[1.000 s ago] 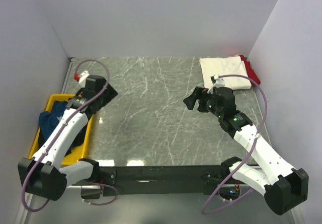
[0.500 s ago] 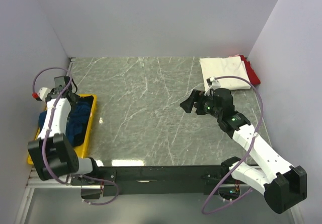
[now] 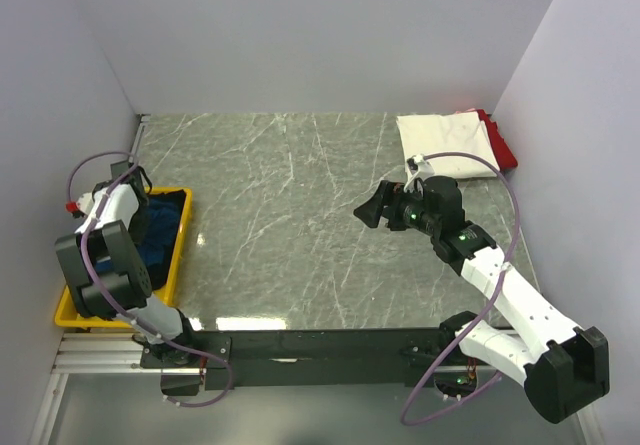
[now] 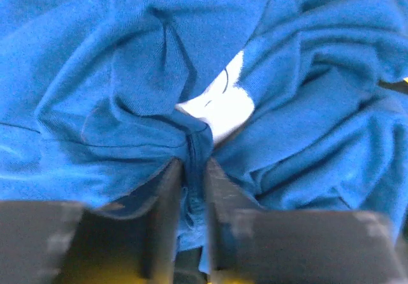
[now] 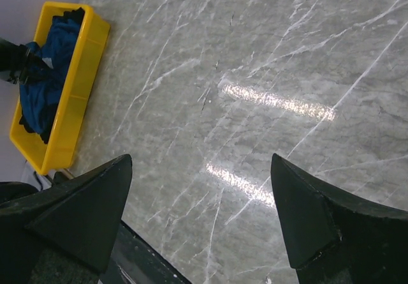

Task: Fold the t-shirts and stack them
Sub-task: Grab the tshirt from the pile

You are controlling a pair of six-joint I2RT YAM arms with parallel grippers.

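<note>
A crumpled navy-blue t-shirt (image 3: 160,230) with a white print (image 4: 223,105) lies in the yellow bin (image 3: 182,255) at the table's left edge. My left gripper (image 3: 138,213) reaches down into the bin. In the left wrist view its fingers (image 4: 167,188) are shut on a raised fold of the blue cloth (image 4: 115,73), which fills the narrow gap between them. A folded white t-shirt (image 3: 448,143) lies at the far right corner on top of a red one (image 3: 503,145). My right gripper (image 3: 380,208) hovers open and empty above the marble table (image 5: 255,54), right of centre.
Dark cloth shows under the blue t-shirt (image 5: 48,73) inside the bin (image 5: 83,80). Walls close in the table on the left, back and right. The black rail with both arm bases (image 3: 320,345) runs along the near edge.
My left arm swung from the table's left side over the bin, dropped into it, and its jaws closed on the blue cloth. The right gripper drifted slightly left, still open.
</note>
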